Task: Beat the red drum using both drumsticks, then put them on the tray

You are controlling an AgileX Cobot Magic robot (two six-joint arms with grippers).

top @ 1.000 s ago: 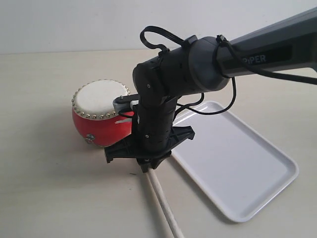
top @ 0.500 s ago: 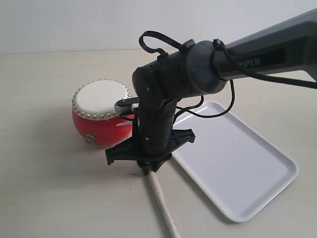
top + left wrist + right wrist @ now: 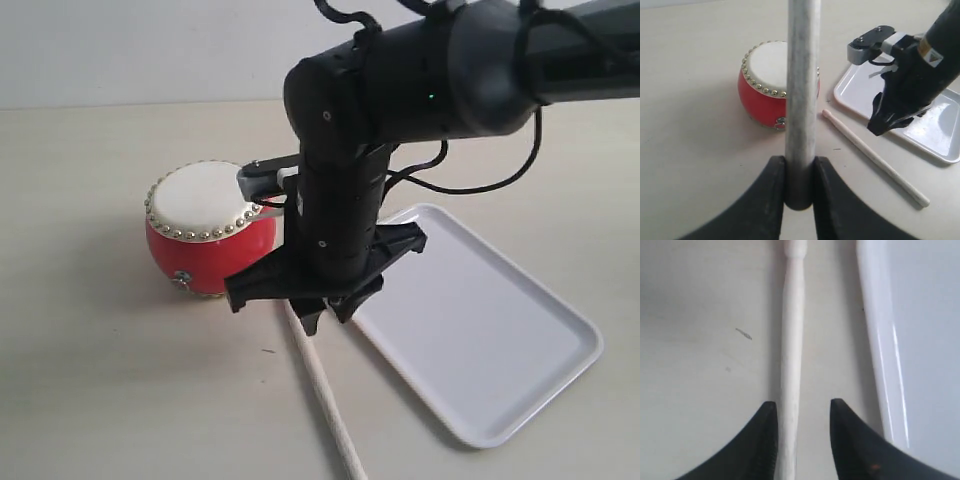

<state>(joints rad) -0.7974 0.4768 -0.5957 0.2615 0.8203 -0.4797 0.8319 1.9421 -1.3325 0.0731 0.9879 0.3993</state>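
Pick-up looks half done: the left hand clamps the held drumstick, while the right hand, jaws apart, straddles the loose drumstick on the desk at lower centre, between red drum and tray, so next it must lower and close.

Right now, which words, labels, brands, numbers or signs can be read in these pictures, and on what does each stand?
No text can be read in any view.
Sticker on the right arm: pale with a dark mark, too small to read.
Drum, tray, stick on the table, held stick: no writing seen.
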